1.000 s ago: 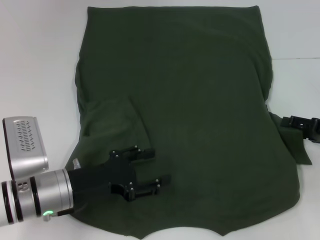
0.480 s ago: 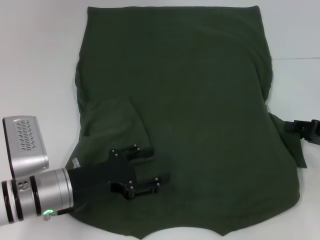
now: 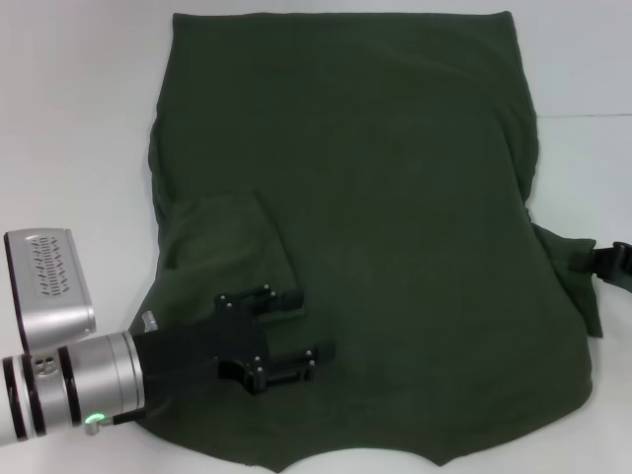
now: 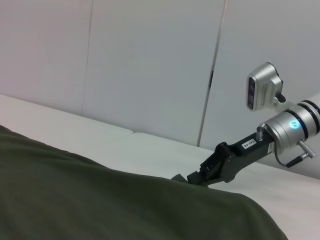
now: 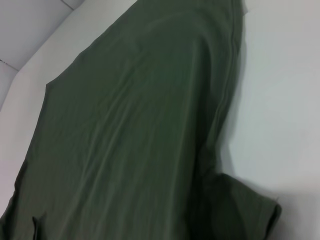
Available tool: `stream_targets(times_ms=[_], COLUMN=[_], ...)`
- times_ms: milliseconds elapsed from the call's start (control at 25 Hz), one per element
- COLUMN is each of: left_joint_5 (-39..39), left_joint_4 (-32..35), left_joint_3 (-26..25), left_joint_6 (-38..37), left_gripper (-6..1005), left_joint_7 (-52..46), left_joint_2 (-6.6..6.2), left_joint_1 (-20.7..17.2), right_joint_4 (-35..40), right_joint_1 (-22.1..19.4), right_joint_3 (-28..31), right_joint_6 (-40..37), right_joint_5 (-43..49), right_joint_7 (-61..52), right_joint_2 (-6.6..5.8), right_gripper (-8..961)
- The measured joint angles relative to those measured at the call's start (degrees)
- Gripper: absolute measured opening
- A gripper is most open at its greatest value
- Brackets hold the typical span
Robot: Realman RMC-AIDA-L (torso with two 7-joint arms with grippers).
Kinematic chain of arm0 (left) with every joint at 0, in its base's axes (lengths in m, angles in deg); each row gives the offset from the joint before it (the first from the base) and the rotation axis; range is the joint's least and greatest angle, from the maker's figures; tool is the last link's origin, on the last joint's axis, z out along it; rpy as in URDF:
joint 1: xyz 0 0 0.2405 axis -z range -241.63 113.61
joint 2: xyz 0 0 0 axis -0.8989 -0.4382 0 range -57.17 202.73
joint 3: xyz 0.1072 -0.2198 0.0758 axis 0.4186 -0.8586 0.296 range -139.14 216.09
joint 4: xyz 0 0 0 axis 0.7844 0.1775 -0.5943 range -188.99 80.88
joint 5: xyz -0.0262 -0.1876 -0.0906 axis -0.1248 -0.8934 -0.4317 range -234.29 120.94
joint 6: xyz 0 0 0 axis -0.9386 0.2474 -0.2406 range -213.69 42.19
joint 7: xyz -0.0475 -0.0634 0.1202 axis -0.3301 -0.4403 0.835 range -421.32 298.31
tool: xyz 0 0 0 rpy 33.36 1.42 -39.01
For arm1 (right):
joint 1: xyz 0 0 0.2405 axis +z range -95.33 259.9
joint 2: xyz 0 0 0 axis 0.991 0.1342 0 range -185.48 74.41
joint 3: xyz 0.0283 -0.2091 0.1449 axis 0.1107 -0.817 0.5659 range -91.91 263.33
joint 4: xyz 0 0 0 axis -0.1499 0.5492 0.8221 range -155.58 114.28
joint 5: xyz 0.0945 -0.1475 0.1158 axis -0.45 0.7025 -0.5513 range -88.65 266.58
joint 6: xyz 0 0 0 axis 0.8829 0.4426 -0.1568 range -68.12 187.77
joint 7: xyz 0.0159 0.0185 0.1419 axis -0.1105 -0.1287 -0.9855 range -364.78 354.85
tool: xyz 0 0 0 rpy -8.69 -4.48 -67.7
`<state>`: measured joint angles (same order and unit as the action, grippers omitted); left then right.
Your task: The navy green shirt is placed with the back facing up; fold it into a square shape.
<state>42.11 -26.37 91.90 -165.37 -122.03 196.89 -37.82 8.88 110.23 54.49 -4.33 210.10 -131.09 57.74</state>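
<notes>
The large, plain, very dark olive-green knit shirt (image 3: 346,227) lies spread flat on the white table (image 3: 69,148), its left short sleeve folded in over the body. The black left gripper (image 3: 301,331) rests over the cloth near that sleeve, fingers spread and holding nothing. The black right gripper (image 3: 602,262) sits at the right sleeve's edge; whether it grasps the cloth I cannot tell.
</notes>
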Motion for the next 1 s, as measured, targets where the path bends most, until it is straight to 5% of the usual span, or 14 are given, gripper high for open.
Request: stream_targets(times_ms=[160, 640, 1000], left_joint_5=[0.0, -0.2, -0.2], left_joint_4=[0.0, 0.0, 0.0], left_joint_3=[0.0, 0.0, 0.0], left_joint_6=[0.0, 0.0, 0.0], left_gripper=[766, 766, 766], left_joint_7=[-0.1, -0.4, -0.5], left_joint_2=[0.00, 0.08, 0.08], left_joint_1=[0.0, 0.0, 0.0], right_joint_4=[0.5, 3.5, 4.7], right_joint_1=[-0.8, -3.6, -3.4], right_joint_3=[0.8, 8.3, 8.9], right_joint_6=[0.0, -1.4, -1.0], right_joint_5=[-0.8, -1.9, -1.8], right_joint_7=[0.2, 1.9, 2.0], right_joint_2=[0.10, -0.96, -3.72], right_gripper=[45, 44, 45])
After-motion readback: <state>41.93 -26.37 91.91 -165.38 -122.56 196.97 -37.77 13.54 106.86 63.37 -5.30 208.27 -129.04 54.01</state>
